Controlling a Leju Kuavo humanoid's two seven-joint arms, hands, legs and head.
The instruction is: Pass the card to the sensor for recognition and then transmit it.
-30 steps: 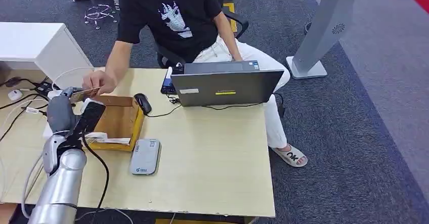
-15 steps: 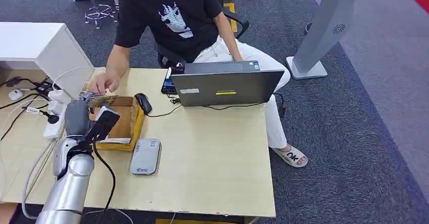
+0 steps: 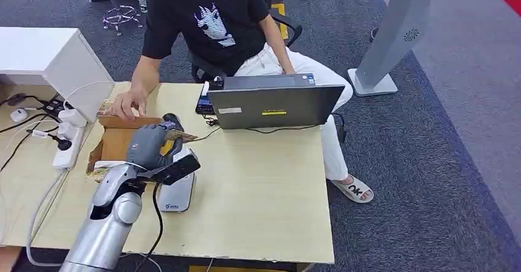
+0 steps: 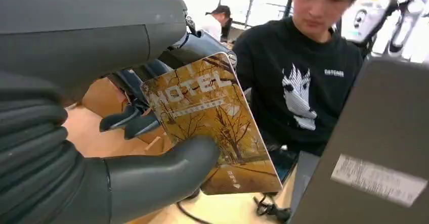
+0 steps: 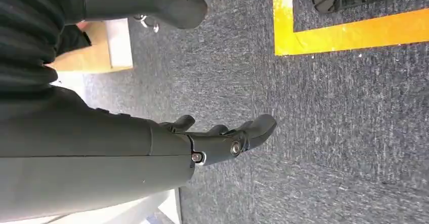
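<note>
A hotel key card (image 4: 212, 128) is pinched between thumb and fingers of the left robot hand (image 3: 150, 144), raised near the card reader (image 3: 176, 192) and the mouse; the right robot hand (image 5: 222, 138) hangs spread over carpet.

I'm reading "HOTEL" in pale capitals across the card (image 4: 210, 128), over an autumn-tree picture. The person's black T-shirt (image 4: 303, 82) is showing small chest lettering, apparently "CATCARS". The label on the laptop lid (image 4: 379, 179) is staying too blurred to read.
</note>
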